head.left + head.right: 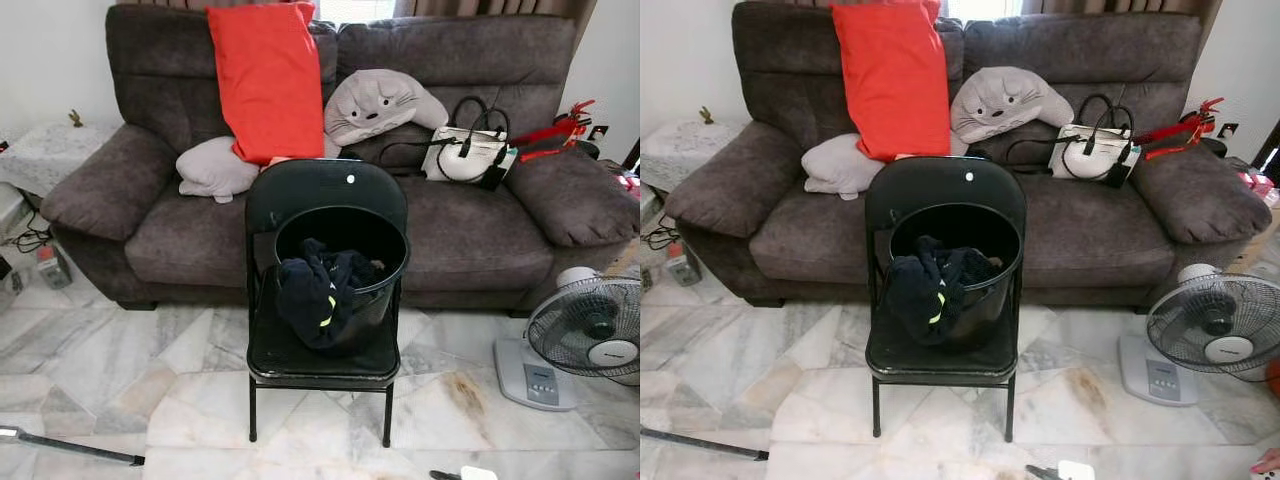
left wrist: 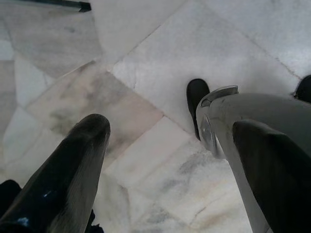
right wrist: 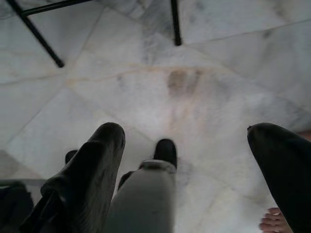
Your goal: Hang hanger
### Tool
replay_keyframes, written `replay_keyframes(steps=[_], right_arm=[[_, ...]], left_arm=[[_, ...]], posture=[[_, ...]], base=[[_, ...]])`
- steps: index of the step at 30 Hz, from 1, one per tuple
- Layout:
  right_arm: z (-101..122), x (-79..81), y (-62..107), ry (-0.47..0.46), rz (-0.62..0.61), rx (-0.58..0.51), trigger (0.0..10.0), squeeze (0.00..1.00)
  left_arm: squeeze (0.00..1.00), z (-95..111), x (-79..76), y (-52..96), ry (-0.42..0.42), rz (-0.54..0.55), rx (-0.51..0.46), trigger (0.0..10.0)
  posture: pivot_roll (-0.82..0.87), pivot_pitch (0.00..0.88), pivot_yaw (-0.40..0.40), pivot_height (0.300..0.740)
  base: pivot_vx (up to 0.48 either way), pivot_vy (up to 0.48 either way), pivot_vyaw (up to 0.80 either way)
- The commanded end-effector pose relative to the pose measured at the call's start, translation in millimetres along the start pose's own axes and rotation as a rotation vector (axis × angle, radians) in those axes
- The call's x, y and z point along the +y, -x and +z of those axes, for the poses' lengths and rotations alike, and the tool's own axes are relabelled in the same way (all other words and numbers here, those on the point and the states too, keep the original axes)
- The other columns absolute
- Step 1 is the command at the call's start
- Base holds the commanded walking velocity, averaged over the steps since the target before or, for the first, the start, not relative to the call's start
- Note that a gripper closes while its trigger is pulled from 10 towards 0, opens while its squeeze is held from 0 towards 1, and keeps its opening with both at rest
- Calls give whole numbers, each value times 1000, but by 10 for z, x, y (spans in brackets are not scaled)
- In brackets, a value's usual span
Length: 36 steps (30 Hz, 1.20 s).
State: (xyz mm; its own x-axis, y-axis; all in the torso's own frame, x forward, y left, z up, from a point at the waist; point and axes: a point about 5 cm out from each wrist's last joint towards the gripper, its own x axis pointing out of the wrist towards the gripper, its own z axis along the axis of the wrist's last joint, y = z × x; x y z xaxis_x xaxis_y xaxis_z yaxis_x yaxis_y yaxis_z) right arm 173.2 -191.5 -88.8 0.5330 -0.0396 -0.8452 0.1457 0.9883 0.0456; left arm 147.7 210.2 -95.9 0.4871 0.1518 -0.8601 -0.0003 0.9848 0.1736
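Left eye view, black folding chair (image 1: pixel 320 355) before grey sofa (image 1: pixel 470 230), black bucket (image 1: pixel 345 262) of dark clothes (image 1: pixel 315 290) on seat, left gripper (image 2: pixel 170 160) and right gripper (image 3: pixel 187 165) spread wide over marble floor (image 3: pixel 204 92), holding nothing.

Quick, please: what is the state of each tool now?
Left tool: open, holding nothing, over the floor.
Right tool: open, holding nothing, over the floor.

Lighting is even, diffuse daylight; the brightest area is a window strip (image 1: pixel 345 8) above the sofa (image 1: pixel 470 240). The marble floor (image 1: pixel 150 370) shows soft sheen without harsh glare. Both head views are sharp. Both wrist views render the near fingers (image 2: pixel 73 165) blurred.
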Motion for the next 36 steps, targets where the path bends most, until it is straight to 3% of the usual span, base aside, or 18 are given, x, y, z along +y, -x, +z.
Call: replay_keyframes(steps=[1, 23, 29, 34, 36], right_arm=[[-25, 0, 3, -11, -3, 3, 10000, 0], [37, -12, 0, -24, 5, -25, 10000, 0], [58, -17, -1, -26, 8, -35, 10000, 0], [212, 84, -21, -37, 28, -102, 10000, 0], [334, 182, -28, 24, 65, -154, 10000, 0]], left_arm=[[0, -44, 44, 6, 0, 8, 18, 10000], [0, -31, 25, 3, -3, 5, 17, 10000], [0, -23, 23, 2, 3, 2, 10, 10000], [0, -2, 50, -1, -1, 5, 7, 10000], [0, 20, 79, -3, -12, 11, -4, 10000]], posture=[[-26, 68, 25, 740], [-24, 78, 24, 740], [-28, 83, 25, 740], [-44, 112, 26, 740], [-72, 137, 35, 740]], base=[[262, 0, 0], [263, 0, 0], [0, 0, 0], [0, 0, 0], [0, 0, 0]])
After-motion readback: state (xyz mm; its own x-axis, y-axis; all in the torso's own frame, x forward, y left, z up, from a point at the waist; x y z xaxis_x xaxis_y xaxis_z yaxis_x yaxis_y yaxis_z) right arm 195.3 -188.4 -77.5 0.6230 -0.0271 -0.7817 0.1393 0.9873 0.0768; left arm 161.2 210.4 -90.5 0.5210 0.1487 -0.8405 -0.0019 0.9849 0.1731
